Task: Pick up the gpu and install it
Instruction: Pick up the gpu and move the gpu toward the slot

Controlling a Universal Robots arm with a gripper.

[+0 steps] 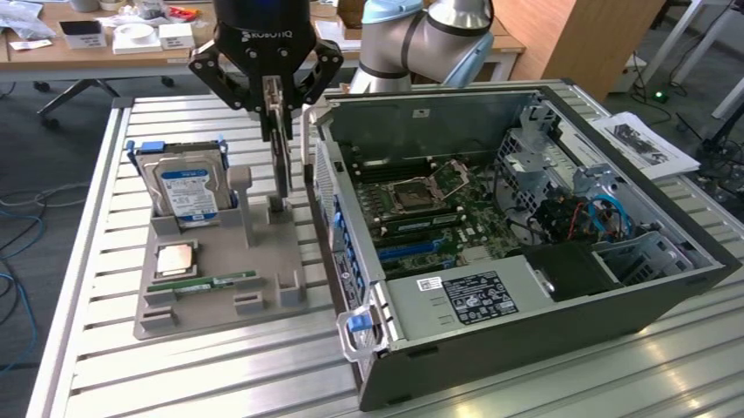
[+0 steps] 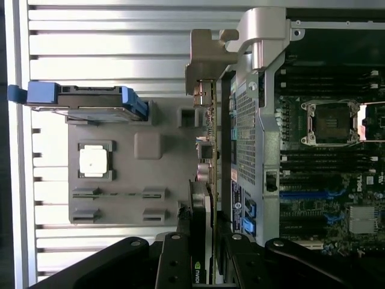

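Note:
The gpu (image 1: 280, 157) stands on edge, a thin green card seen almost end-on, upright over the grey holder tray (image 1: 267, 287). Its lower edge sits at the holder's slot post; I cannot tell whether it still touches it. My gripper (image 1: 277, 104) comes down from above and is shut on the card's upper edge. In the wrist view the gpu (image 2: 207, 156) runs as a narrow strip from between my fingers (image 2: 174, 259) to its silver end bracket (image 2: 207, 60). The open computer case (image 1: 651, 287) lies close beside the card, toward the exterior view's right.
The holder also carries a silver hard drive with a blue label (image 1: 186, 187), a square processor chip (image 1: 174, 259) and a narrow green memory stick (image 1: 204, 284). Inside the case lies the motherboard (image 1: 430, 209) with its empty socket (image 2: 331, 120). All of it rests on a slatted metal table (image 1: 174, 374).

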